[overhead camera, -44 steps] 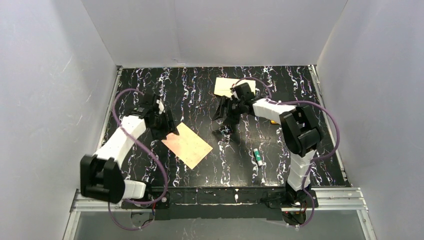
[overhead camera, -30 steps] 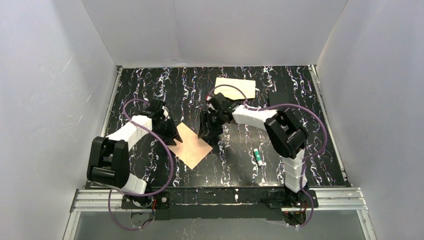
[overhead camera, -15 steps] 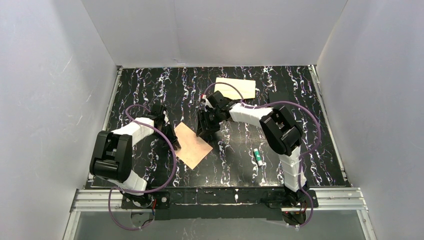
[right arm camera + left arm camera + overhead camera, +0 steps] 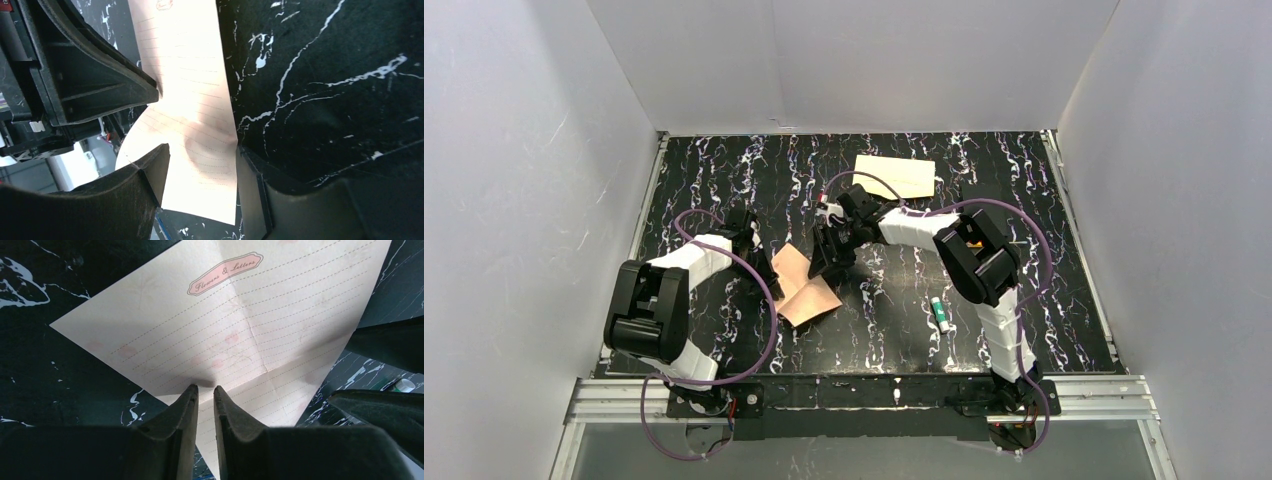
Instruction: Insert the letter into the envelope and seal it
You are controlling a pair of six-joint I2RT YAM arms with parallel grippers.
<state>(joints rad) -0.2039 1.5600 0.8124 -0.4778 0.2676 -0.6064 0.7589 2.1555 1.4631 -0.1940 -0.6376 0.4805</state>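
Letter (image 4: 804, 287) is sitting centre-left of the table, buckling up along a crease. It's not in the envelope (image 4: 894, 175), which is lying well apart at upper middle. Left gripper (image 4: 771, 283) is bearing on the sheet's left edge, fingers (image 4: 182, 415) nearly closed with only a slit showing. That reads as pinning, so the paper isn't sliding. Right gripper (image 4: 829, 265) is straddling the opposite side, fingers (image 4: 150, 175) about half open and the sheet bowing between them. Looks like it's forcing a fold, since the letter is wider than the envelope. Small white-green tube (image 4: 939, 313) is lying lower right, apart from both arms.
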